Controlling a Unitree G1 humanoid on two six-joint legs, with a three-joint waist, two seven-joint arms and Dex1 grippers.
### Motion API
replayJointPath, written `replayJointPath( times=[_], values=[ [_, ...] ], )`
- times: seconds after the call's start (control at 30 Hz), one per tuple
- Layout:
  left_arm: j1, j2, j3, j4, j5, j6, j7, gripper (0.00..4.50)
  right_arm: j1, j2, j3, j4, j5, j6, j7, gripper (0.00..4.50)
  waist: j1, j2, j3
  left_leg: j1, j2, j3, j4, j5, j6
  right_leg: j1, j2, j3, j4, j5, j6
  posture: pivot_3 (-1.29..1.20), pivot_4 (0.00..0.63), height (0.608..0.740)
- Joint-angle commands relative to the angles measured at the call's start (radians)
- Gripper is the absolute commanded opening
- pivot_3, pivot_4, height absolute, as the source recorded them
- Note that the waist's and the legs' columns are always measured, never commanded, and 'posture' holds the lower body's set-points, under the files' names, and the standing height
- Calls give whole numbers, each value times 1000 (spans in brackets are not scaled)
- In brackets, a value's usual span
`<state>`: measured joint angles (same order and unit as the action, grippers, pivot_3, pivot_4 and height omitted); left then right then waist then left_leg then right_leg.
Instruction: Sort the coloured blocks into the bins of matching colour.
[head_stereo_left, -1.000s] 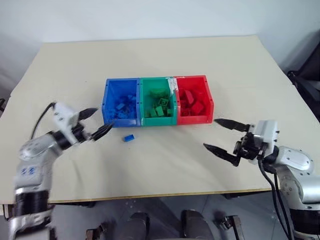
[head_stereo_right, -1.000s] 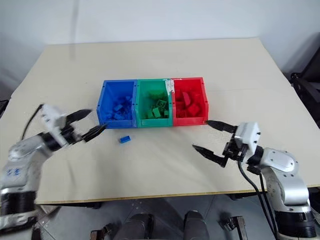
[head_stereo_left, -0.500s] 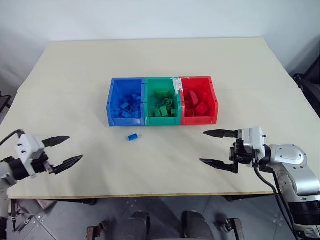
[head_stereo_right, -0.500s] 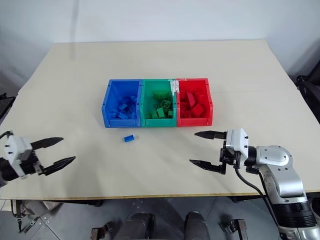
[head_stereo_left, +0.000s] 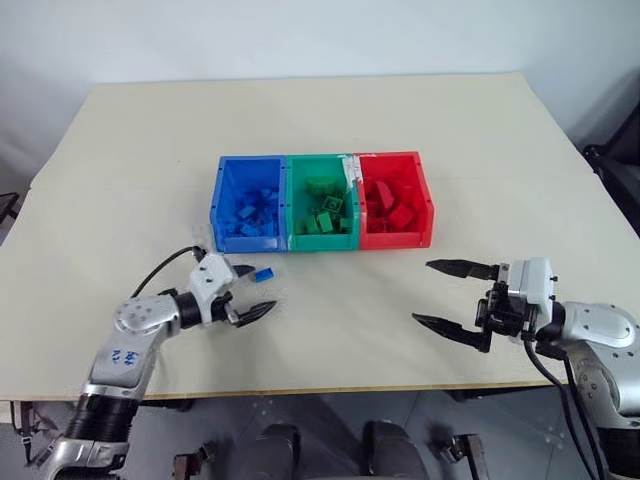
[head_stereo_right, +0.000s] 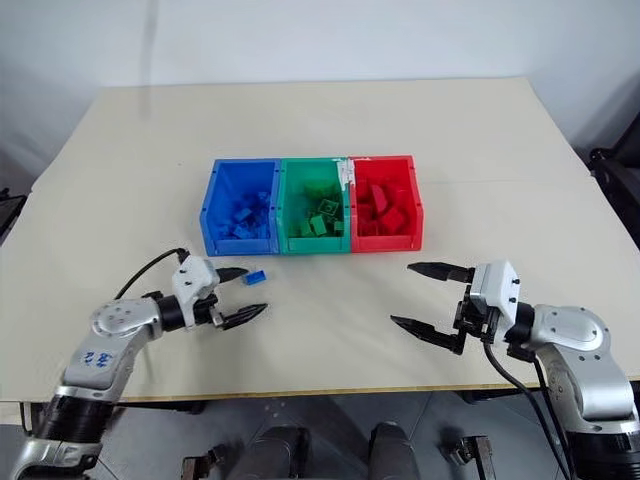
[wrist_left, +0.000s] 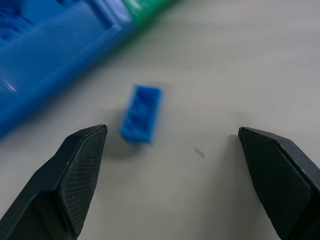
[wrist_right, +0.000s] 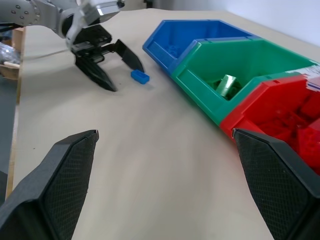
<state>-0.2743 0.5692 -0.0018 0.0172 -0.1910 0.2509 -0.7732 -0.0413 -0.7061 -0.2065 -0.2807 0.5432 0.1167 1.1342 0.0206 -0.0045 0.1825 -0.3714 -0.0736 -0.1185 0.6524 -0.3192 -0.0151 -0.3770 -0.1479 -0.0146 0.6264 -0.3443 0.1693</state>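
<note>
Swinging in from the left edge, my left gripper (head_stereo_left: 250, 290) now sits spread just near of the loose blue block (head_stereo_left: 264, 272), which lies on the table (head_stereo_left: 330, 330) just in front of the blue bin (head_stereo_left: 247, 204). I judge a pinch comes next. My right gripper (head_stereo_left: 455, 297) hangs spread, empty.

The left pincer (head_stereo_left: 250, 291) hangs low over the beige surface (head_stereo_left: 330, 330), just in front of the blue open-top plastic bin (head_stereo_left: 247, 202), its two black fingers spread wide and pointing toward the right arm's side. The right pincer (head_stereo_left: 440, 295) hovers in front of the red open-top plastic bin (head_stereo_left: 396, 203), well apart from it, fingers equally wide, aimed level toward the left arm.
</note>
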Motion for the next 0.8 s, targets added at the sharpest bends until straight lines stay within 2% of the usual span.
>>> replayJointPath(
  times=[0.03, 0.13, 0.5, 0.6, 0.8],
  values=[
    [-36, -3, -21, 24, 21, 25, 10, 4475, 30, -8, -35, -69, 26, 8, -27, 4500, 1, 0, 0, 0, 0, 0, 0, 0, 0, 0, 0, 0, 0, 0, 0, 0, 150, 740],
    [-63, 10, -51, 50, 32, 55, -13, 3857, 50, -6, -40, -86, 26, 9, -44, 4500, 2, 0, 0, 0, 0, 0, 1, 0, 0, 0, 0, 0, 0, 0, 0, 0, 150, 740],
    [-99, 80, -101, 87, 64, 64, -70, 464, 51, -6, -37, -87, 14, -4, -69, 4500, 0, 0, 0, 2, 0, 1, 2, 1, -1, 1, 0, 1, 1, 0, 0, 0, 150, 740],
    [-113, 59, -79, 94, 26, 33, -82, 469, 42, -3, -35, -81, 14, -6, -73, 4500, 0, 0, 0, 2, 0, 1, 2, 1, -1, 1, 0, 2, 1, 0, 0, 0, 150, 740],
    [-188, -47, 109, 25, -218, 35, -86, 469, 30, 35, -65, -119, 56, 11, -155, 4500, 4, 0, 0, 0, 1, -1, 3, 1, -1, 0, 0, 1, 0, 0, 0, 0, 150, 740]
  ],
)
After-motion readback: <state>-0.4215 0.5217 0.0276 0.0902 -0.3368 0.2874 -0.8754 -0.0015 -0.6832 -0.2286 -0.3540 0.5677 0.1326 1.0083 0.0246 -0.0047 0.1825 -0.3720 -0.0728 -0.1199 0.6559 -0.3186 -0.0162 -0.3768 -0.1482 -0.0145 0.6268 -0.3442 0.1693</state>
